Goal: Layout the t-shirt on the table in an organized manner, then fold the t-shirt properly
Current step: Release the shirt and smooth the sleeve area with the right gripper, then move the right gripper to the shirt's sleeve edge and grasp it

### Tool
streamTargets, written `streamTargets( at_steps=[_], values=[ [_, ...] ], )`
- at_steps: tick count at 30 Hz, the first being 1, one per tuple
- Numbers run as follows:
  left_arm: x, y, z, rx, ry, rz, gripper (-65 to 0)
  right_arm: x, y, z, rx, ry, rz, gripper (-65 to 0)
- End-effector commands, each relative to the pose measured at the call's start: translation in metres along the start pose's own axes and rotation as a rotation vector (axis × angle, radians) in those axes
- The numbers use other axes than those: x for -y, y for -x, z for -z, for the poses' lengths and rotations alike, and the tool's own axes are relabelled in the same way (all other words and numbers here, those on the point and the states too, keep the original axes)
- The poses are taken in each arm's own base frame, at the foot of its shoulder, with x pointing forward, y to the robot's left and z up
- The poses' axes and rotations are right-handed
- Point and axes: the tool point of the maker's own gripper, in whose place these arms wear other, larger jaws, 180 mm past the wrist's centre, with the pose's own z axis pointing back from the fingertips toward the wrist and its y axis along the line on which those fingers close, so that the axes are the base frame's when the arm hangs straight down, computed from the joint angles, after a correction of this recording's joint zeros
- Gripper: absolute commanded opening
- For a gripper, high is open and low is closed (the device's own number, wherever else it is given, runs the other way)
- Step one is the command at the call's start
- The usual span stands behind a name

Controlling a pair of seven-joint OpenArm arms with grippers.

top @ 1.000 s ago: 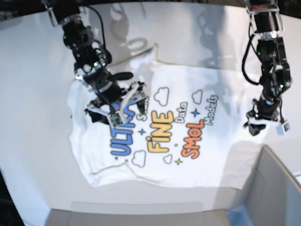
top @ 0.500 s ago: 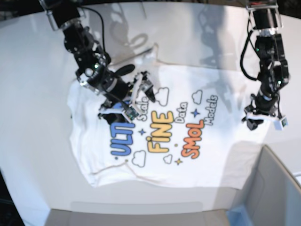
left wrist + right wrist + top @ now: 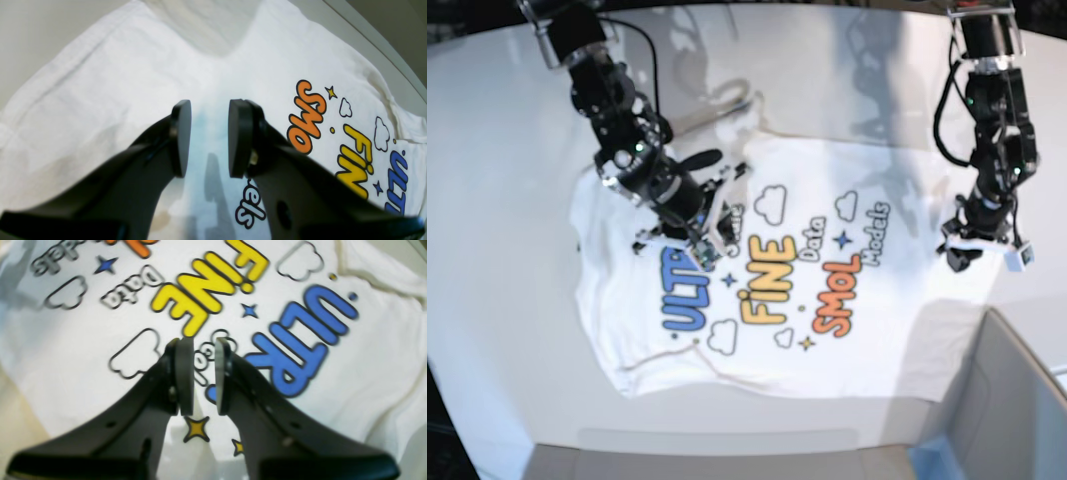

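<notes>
The t-shirt point(image 3: 827, 300) is soft, light and limp; pinch a hem corner. Both the left end effector point(image 3: 208, 138) and the right end effector point(image 3: 203, 375) hover slightly apart, empty.

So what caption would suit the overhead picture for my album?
Two robot arms hover over a printed white t-shirt spread on a white table.

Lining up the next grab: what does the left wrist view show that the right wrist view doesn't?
Only the left wrist view shows most of the orange SMOL lettering, the plain unprinted cloth ahead of the left claw, and the table edge beyond the shirt.

Only the right wrist view shows the right claw, most of the blue ULTRA word, the small Data lettering and a raised fold.

Both show the t-shirt lying print-up, the yellow FINE, and a claw slightly open above it, holding nothing.
</notes>
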Motion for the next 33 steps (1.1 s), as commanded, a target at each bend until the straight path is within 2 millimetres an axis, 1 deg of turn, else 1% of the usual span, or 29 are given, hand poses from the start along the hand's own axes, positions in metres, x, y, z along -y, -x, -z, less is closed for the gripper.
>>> streamTargets(
  at_steps=[1,4,7,9,11,14,15,17,19,22,25,27,29,32,33],
  values=[
    [0.005,-0.02,-0.003,0.057,0.015,0.018,-45.3,0.002,-0.021,-0.002,0.068,0.013,0.028,-56.5],
    [0.005,-0.02,-0.003,0.057,0.015,0.018,-45.1,0.003,-0.02,-0.002,0.073,0.045,0.109,-56.5],
    [0.005,-0.02,-0.003,0.055,0.015,0.018,-45.1,-0.009,-0.015,-0.002,0.067,-0.034,0.196,-56.5],
    [0.005,-0.02,-0.003,0.055,0.015,0.018,-45.2,-0.007,-0.01,-0.005,0.063,-0.052,0.272,-56.5],
    [0.004,-0.016,-0.005,0.049,0.015,0.023,-45.2,0.001,-0.002,-0.009,0.049,-0.052,0.341,-56.5],
    [0.013,-0.01,-0.019,0.034,0.037,0.06,-45.1,0.018,0.0,-0.038,0.06,-0.048,0.467,-56.5],
    [0.019,-0.008,-0.025,0.028,0.051,0.076,-45.1,0.021,0.001,-0.049,0.074,-0.054,0.523,-56.5],
    [0.028,-0.003,-0.036,0.009,0.075,0.1,-45.1,0.027,0.001,-0.063,0.112,-0.049,0.613,-56.5],
    [0.036,0.001,-0.046,-0.005,0.097,0.123,-45.1,0.033,0.01,-0.076,0.128,-0.026,0.661,-56.5],
    [0.038,0.012,-0.054,-0.036,0.103,0.137,-45.1,0.037,0.025,-0.092,0.123,-0.003,0.719,-55.7],
    [0.036,0.015,-0.055,-0.045,0.097,0.139,-45.1,0.031,0.045,-0.101,0.095,-0.012,0.789,-49.6],
    [0.031,0.023,-0.056,-0.063,0.089,0.139,-45.1,0.028,0.061,-0.107,0.069,-0.011,0.839,-46.1],
    [0.028,0.029,-0.057,-0.078,0.083,0.139,-45.0,0.019,0.073,-0.113,0.044,-0.029,0.89,-44.7],
    [0.027,0.03,-0.058,-0.081,0.081,0.139,-45.0,0.006,0.089,-0.119,0.009,-0.051,0.95,-44.6],
    [0.027,0.03,-0.058,-0.081,0.081,0.139,-45.0,0.006,0.094,-0.122,0.004,-0.042,0.972,-44.6]
  ],
)
